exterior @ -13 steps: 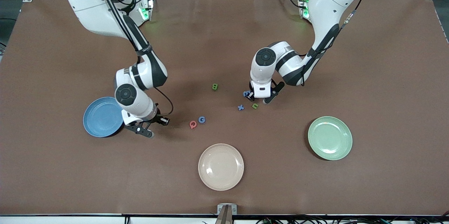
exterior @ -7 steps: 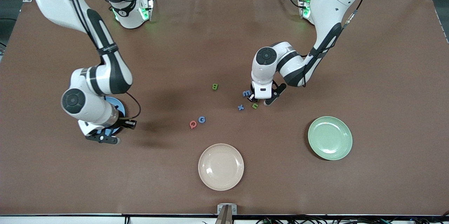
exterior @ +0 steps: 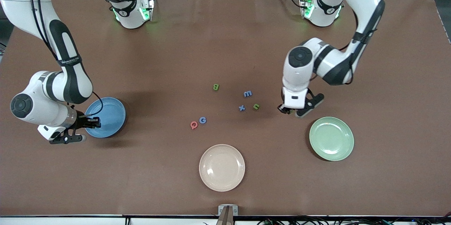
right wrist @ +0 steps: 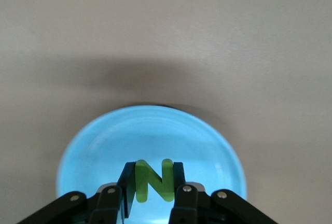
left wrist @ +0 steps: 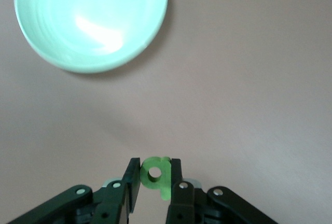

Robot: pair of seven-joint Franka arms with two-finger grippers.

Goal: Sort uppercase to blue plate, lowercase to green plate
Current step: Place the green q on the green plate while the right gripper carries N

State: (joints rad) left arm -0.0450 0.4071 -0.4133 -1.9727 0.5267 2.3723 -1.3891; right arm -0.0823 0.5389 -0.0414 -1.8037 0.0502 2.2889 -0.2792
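Right gripper (right wrist: 150,195) pinches the green N (right wrist: 151,180) between its fingers over the blue plate (exterior: 112,110); left gripper (left wrist: 154,193) clamps the green q (left wrist: 156,175), green plate (left wrist: 62,53) just ahead; best to centre over each plate before letting go.
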